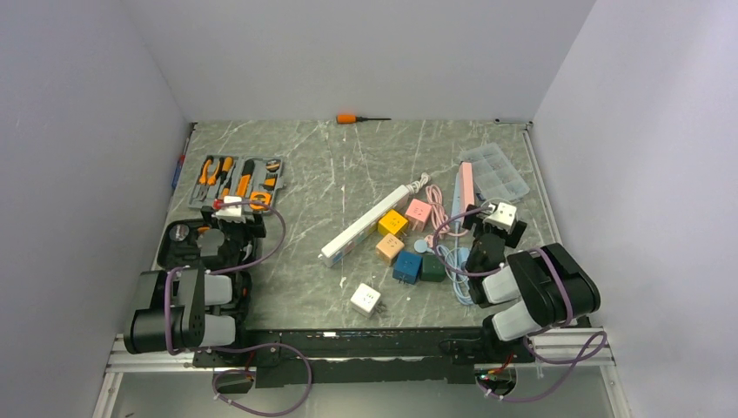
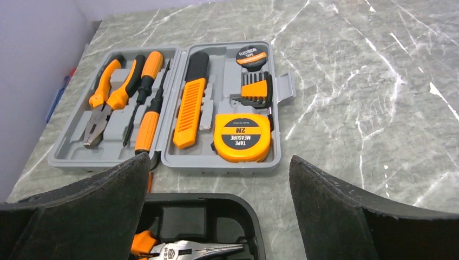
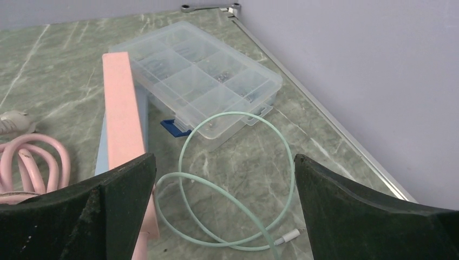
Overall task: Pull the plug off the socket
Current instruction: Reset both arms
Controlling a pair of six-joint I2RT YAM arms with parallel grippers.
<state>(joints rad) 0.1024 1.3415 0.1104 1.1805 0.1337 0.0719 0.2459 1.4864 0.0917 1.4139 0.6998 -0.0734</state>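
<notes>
Two grippers are over left and right sides of table, job not begun: left gripper (image 2: pixel 219 162) wide open, holds nothing; right gripper (image 3: pixel 223 160) same. White power strip (image 1: pixel 365 222) mid-table, well apart from both (yellow cube (image 1: pixel 392 223) touching it, maybe plug). Whole pull left.

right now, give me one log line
left pincer open, facing tool case | right pincer open, by pink strip | nothing held

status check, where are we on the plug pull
left gripper open, facing tool kit. right gripper open, above green cable. white power strip mid-table, untouched; plug cubes beside it. pink cord coiled between right gripper and strip.
</notes>
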